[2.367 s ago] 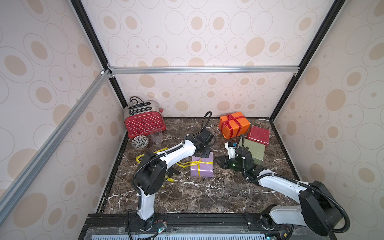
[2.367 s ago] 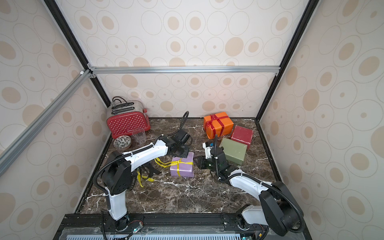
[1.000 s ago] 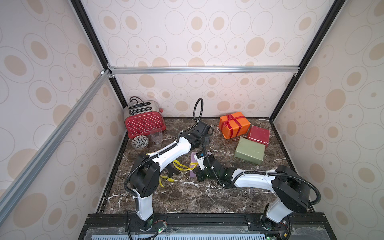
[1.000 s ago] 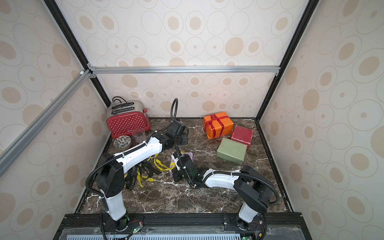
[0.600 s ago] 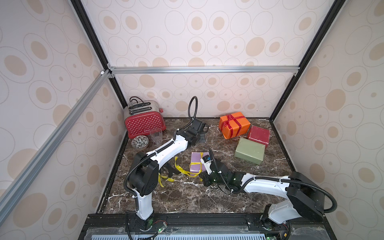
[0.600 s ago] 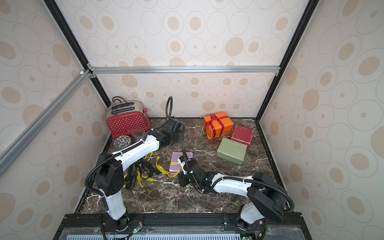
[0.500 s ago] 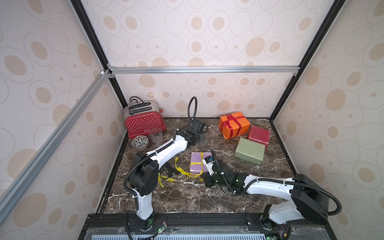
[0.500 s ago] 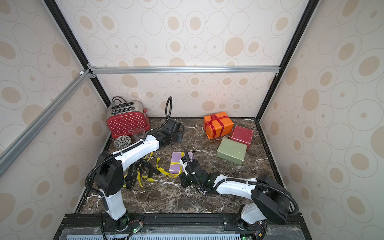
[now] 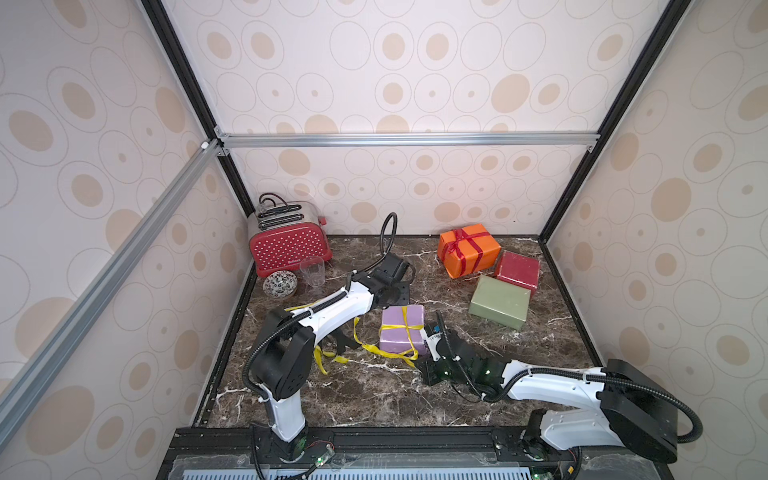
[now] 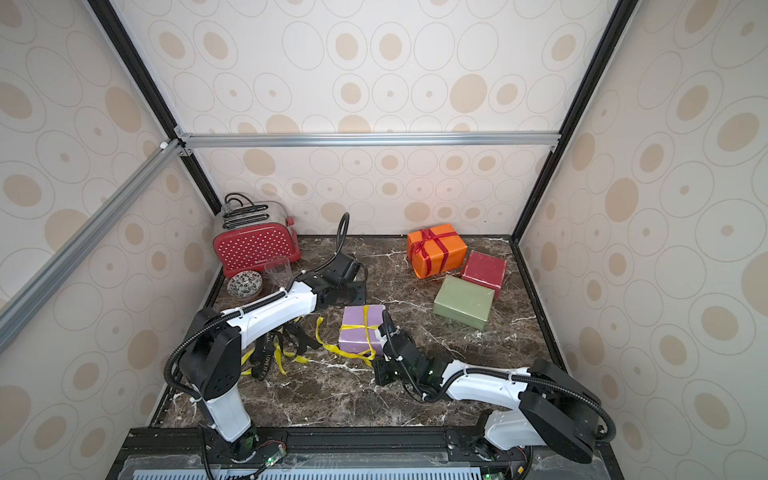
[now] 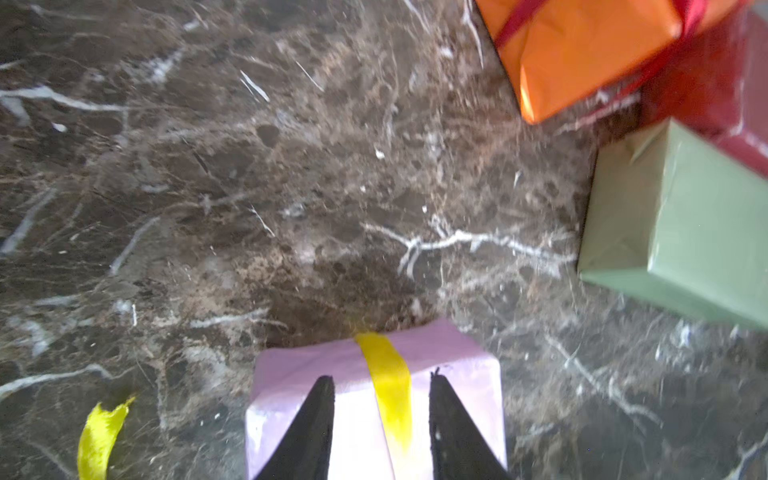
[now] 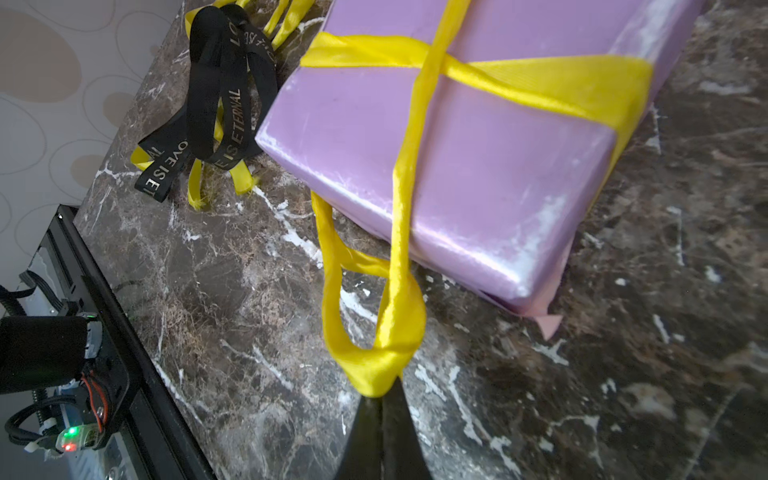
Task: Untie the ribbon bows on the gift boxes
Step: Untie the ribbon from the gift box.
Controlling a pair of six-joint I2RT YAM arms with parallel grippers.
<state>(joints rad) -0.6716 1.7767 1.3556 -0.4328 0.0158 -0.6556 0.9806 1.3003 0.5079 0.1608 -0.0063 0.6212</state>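
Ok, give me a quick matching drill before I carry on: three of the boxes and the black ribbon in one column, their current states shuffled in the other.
1. orange box
2. lilac box
3. olive green box
4. black ribbon

A. yellow ribbon round it, a strand pinched in the right gripper
B. loose on the table, on no box
C. red ribbon tied round it
D. no ribbon on it

Pairs: 1-C, 2-A, 3-D, 4-B.
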